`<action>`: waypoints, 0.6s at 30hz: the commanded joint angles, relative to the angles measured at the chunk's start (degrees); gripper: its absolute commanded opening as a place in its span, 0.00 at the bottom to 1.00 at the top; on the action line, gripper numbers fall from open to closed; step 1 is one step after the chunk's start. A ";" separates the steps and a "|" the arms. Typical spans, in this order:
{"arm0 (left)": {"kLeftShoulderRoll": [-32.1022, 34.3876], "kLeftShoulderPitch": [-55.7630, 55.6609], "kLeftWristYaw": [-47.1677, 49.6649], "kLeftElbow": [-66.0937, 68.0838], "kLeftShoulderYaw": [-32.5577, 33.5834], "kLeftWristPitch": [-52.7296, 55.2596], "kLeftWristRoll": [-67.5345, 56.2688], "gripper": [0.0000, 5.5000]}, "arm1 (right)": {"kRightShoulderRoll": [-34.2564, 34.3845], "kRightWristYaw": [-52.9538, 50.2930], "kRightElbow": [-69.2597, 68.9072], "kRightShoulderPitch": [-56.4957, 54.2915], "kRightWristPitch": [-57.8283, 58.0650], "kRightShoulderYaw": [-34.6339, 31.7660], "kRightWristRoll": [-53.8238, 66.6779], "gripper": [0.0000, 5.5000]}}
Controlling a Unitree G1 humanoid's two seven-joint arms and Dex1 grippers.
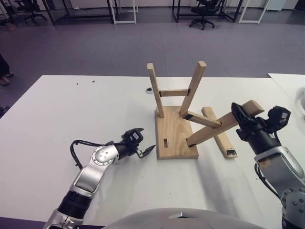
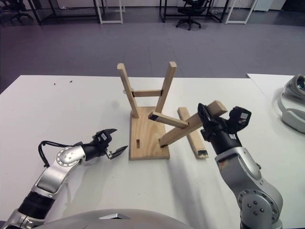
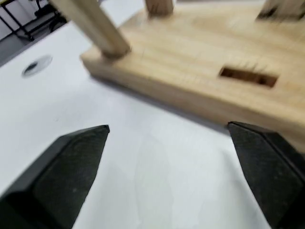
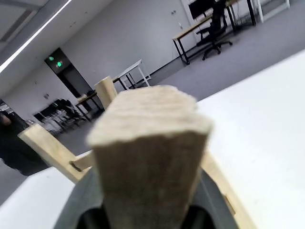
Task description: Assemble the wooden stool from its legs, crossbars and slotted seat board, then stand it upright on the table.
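The slotted seat board [image 1: 174, 138] lies flat on the white table. Two legs [image 1: 156, 90] [image 1: 194, 87] stand in its far end, joined by a crossbar [image 1: 174, 93]. A third leg [image 1: 214, 128] leans steeply, its lower end at the board's right edge, with a second crossbar [image 1: 202, 119] running from it toward the far right leg. My right gripper [image 1: 241, 116] is shut on this leg's upper end [image 4: 147, 143]. A fourth leg [image 1: 220, 136] lies loose on the table behind it. My left gripper [image 1: 143, 144] is open just left of the board's near corner, beside an empty slot [image 3: 248, 76].
A white headset-like object [image 2: 293, 102] sits at the right on a neighbouring table. A small round hole [image 1: 148, 89] marks the table behind the stool. The left half of the table is bare. Office chairs and desks stand far back.
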 commanded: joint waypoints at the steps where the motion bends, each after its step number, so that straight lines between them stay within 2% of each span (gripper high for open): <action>1: -0.78 -1.48 0.10 -3.64 1.85 4.79 -3.11 0.83 | -3.38 -1.32 0.64 -2.12 3.48 2.91 -6.34 0.19; 9: -0.21 -2.69 2.33 -6.05 9.23 9.20 -7.47 0.83 | -4.21 4.85 10.04 -1.66 11.84 19.10 -16.20 0.19; 14: 0.27 -2.22 2.67 -6.64 10.15 9.74 -7.87 0.83 | -2.02 5.11 11.66 1.23 12.56 17.31 -15.77 0.19; 18: -0.63 -2.01 3.44 -7.62 9.69 10.43 -7.65 0.83 | -1.08 2.76 13.55 9.84 15.91 13.37 -12.02 0.19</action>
